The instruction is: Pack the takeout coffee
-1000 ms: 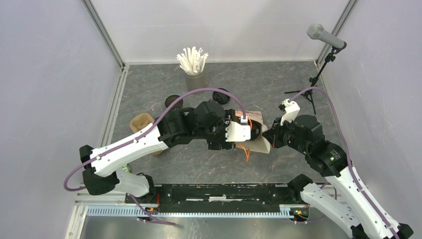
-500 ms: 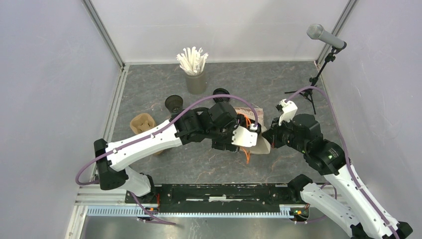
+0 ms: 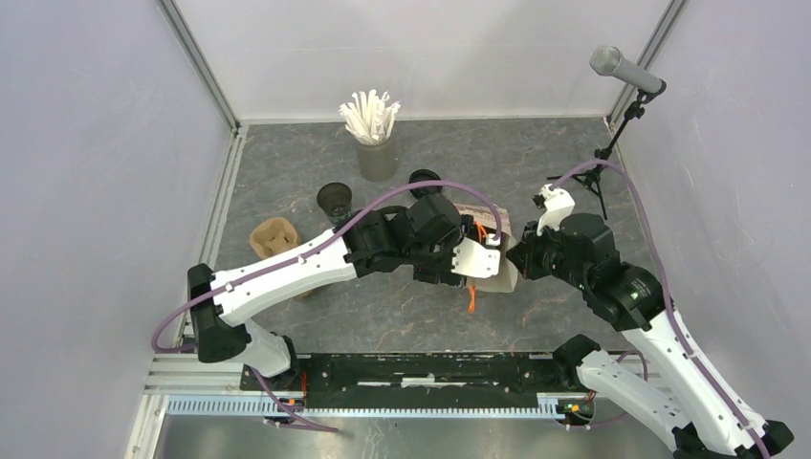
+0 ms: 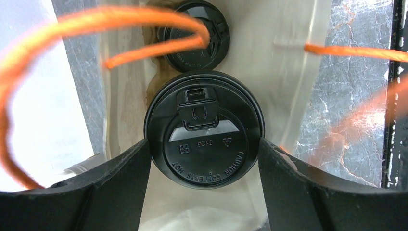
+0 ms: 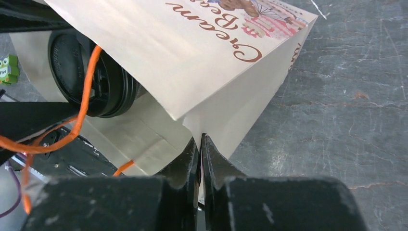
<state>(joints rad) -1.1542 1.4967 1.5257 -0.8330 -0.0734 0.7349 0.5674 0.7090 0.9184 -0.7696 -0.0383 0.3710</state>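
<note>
step: cup [image 4: 204, 129] into bag [image 5: 211, 53] | left gripper [image 4: 202, 150]: holds cup | right gripper [image 5: 201, 144]: pinches bag edge | next: set it beside other cup [image 4: 192, 36] (mind orange strings [image 4: 96, 21]), let go

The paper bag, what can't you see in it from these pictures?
- Top view: the left arm covers the paper bag's mouth, so neither cup inside shows.
- Left wrist view: the held cup's lid hides its body; the orange handle crosses the second cup's lid.
- Right wrist view: the bag's flap covers most of the held cup; the printed words are cut off by the top edge.
</note>
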